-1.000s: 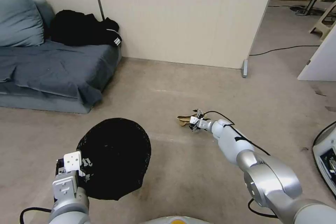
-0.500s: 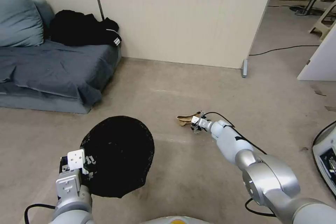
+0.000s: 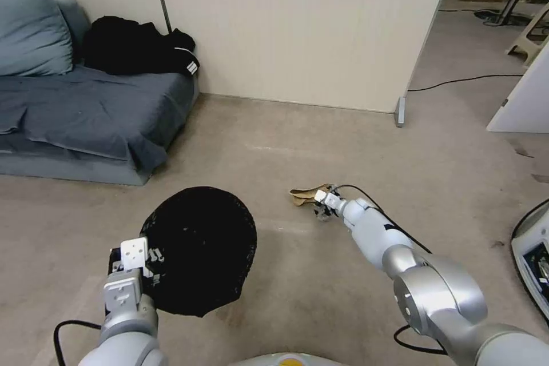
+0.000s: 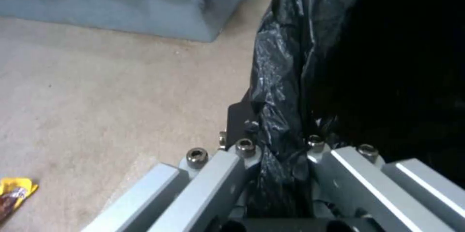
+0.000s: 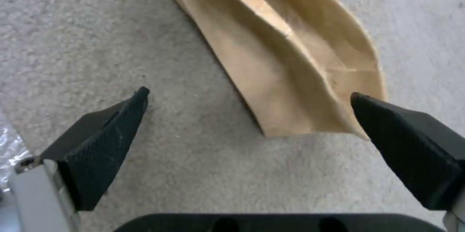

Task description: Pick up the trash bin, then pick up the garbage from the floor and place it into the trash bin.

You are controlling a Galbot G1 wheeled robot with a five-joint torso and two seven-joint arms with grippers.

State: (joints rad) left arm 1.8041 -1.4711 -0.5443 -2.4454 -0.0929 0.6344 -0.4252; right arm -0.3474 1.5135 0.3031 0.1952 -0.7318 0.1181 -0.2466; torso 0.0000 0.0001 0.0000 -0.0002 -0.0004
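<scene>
— Where is the trash bin (image 3: 200,249) seen?
— At the lower left of the head view, held up off the floor (image 3: 286,143). Its bag-covered rim (image 4: 283,115) is clamped between the shut jaws of the left gripper (image 4: 278,152). The white body is hidden under the black liner.

— And the garbage?
— A brown paper bag (image 5: 290,61) is lying flat on the floor, its far end cut off. The right gripper (image 5: 249,112) is poised low over it, jaws spread wide, nothing held. A yellow wrapper (image 4: 14,194) is half cropped at the edge.
</scene>
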